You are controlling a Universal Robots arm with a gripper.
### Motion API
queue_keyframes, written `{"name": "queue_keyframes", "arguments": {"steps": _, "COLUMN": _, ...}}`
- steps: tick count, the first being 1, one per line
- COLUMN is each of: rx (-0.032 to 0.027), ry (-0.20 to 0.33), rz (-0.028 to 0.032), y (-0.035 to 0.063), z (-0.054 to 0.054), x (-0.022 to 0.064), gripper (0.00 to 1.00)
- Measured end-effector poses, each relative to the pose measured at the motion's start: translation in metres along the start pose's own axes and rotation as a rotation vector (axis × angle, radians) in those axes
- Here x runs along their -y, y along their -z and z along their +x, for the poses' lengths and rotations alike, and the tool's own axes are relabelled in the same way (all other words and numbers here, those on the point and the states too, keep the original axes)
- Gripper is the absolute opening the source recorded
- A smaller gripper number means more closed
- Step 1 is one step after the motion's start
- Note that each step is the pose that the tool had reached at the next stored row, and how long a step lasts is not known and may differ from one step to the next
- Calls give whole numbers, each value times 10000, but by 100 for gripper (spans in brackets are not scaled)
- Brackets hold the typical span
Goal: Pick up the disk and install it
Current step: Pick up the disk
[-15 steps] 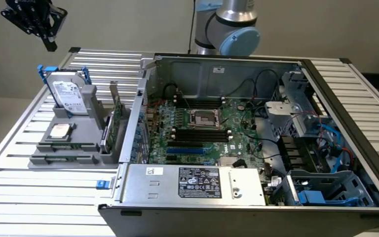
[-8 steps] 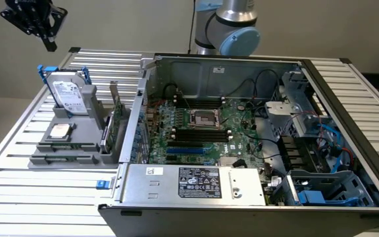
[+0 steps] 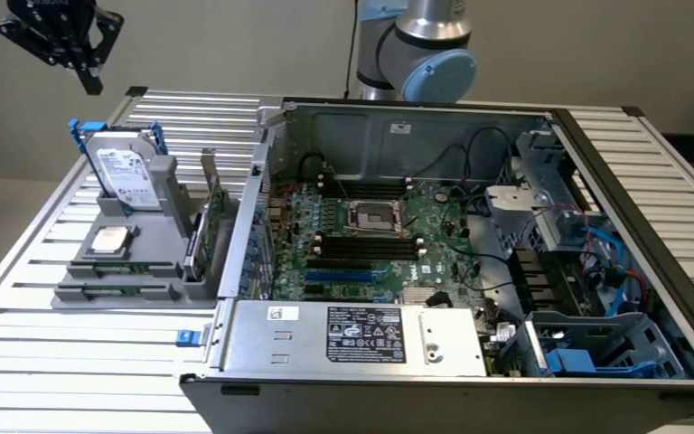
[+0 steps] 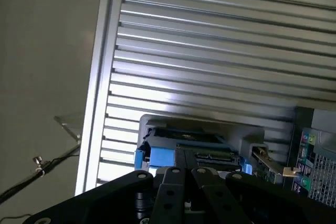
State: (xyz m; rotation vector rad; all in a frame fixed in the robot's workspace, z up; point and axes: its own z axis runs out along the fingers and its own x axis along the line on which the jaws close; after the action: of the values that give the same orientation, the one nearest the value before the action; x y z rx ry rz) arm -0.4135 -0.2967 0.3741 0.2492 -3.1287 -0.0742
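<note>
The disk [image 3: 122,172] is a silver-grey drive with a white label in a blue carrier frame. It stands on edge in a grey holder [image 3: 130,262] on the exterior view's left. My gripper [image 3: 89,87] hangs high above it, a little further to the exterior view's left, shut with nothing in it. In the wrist view the black fingers [image 4: 169,178] press together, and the gripper [image 4: 184,169] looks down on the disk's [image 4: 185,141] upper edge and its blue carrier [image 4: 160,157].
The grey holder also carries a small silver CPU chip [image 3: 109,240] and a thin green card [image 3: 217,210]. An open computer case [image 3: 444,262] fills the middle and right of the slatted metal table [image 3: 82,362]. A drive bay with blue parts [image 3: 588,357] sits at the case's near right corner.
</note>
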Motion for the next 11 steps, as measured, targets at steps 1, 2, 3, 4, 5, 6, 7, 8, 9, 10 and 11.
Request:
{"name": "queue_keyframes", "arguments": {"steps": 1, "rx": -9, "ry": 191, "rz": 0, "y": 0, "z": 0, "x": 0, "gripper": 11}}
{"name": "queue_keyframes", "arguments": {"steps": 2, "rx": -17, "ry": 359, "rz": -1, "y": 0, "z": 0, "x": 0, "gripper": 11}}
{"name": "queue_keyframes", "arguments": {"steps": 3, "rx": -26, "ry": 556, "rz": -1, "y": -1, "z": 0, "x": 0, "gripper": 11}}
{"name": "queue_keyframes", "arguments": {"steps": 4, "rx": -34, "ry": 736, "rz": -1, "y": -1, "z": 0, "x": 0, "gripper": 11}}
{"name": "queue_keyframes", "arguments": {"steps": 5, "rx": -42, "ry": 915, "rz": -1, "y": -4, "z": 0, "x": 0, "gripper": 11}}
{"name": "queue_keyframes", "arguments": {"steps": 6, "rx": -52, "ry": 1096, "rz": -1, "y": -7, "z": -1, "x": 0, "gripper": 11}}
{"name": "queue_keyframes", "arguments": {"steps": 7, "rx": -63, "ry": 1274, "rz": -1, "y": -10, "z": -1, "x": 0, "gripper": 11}}
{"name": "queue_keyframes", "arguments": {"steps": 8, "rx": -70, "ry": 1454, "rz": -2, "y": -15, "z": 0, "x": 1, "gripper": 11}}
{"name": "queue_keyframes", "arguments": {"steps": 9, "rx": -78, "ry": 1645, "rz": -2, "y": -20, "z": 0, "x": 1, "gripper": 11}}
{"name": "queue_keyframes", "arguments": {"steps": 10, "rx": -86, "ry": 1824, "rz": -3, "y": -24, "z": 0, "x": 1, "gripper": 11}}
{"name": "queue_keyframes", "arguments": {"steps": 11, "rx": -95, "ry": 2004, "rz": -3, "y": -27, "z": 0, "x": 1, "gripper": 11}}
